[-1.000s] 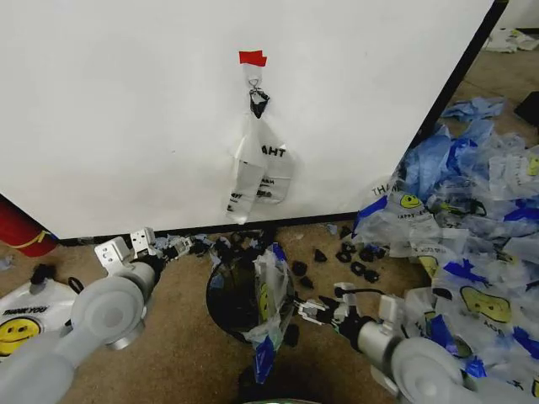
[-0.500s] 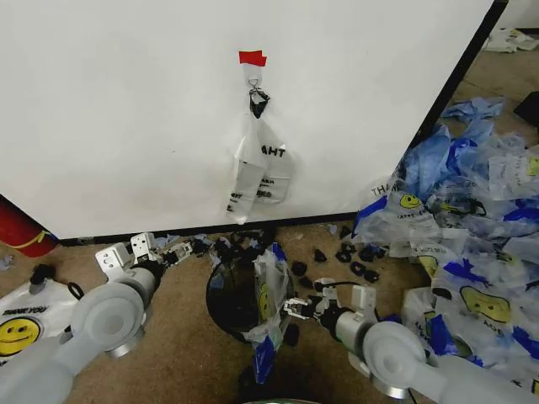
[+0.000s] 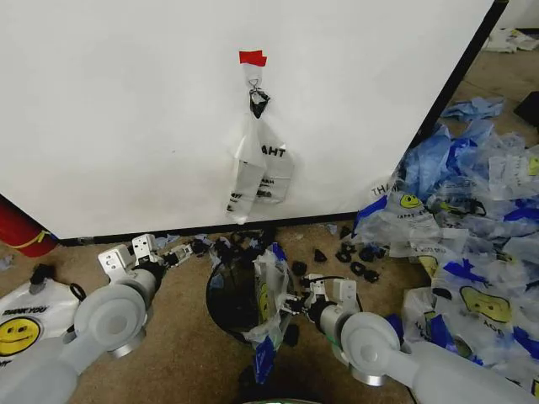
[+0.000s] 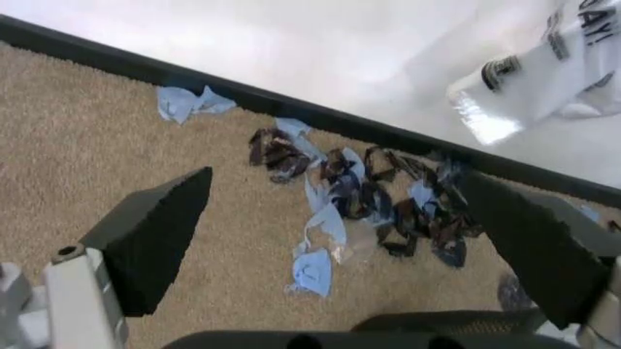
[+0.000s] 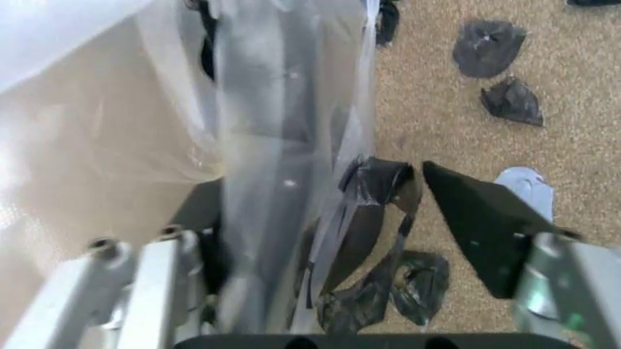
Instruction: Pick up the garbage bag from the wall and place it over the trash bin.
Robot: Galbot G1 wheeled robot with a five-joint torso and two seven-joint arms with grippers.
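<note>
The garbage bag [image 3: 271, 284], clear with a yellow smiley and a blue strip, hangs crumpled over the right rim of the black mesh trash bin [image 3: 226, 301], which stands at the foot of the white wall [image 3: 126, 109]. My right gripper [image 3: 287, 305] is against the bag's right side. In the right wrist view the right gripper [image 5: 330, 214] is closing, with the bag's film [image 5: 276, 138] running between its fingers. Left of the bin and high over the carpet, my left gripper [image 3: 179, 252] is open and empty [image 4: 339, 240].
A narrower clear bag [image 3: 257, 164] hangs from a hook under red tape [image 3: 252, 58]. Black and blue scraps [image 4: 350, 196] litter the carpet along the wall. A heap of bags [image 3: 472, 244] lies right; a red cylinder [image 3: 21, 231] and a white smiley bag [image 3: 21, 324] lie left.
My right gripper has moved left across the carpet up to the bag on the bin. The left gripper has barely moved.
</note>
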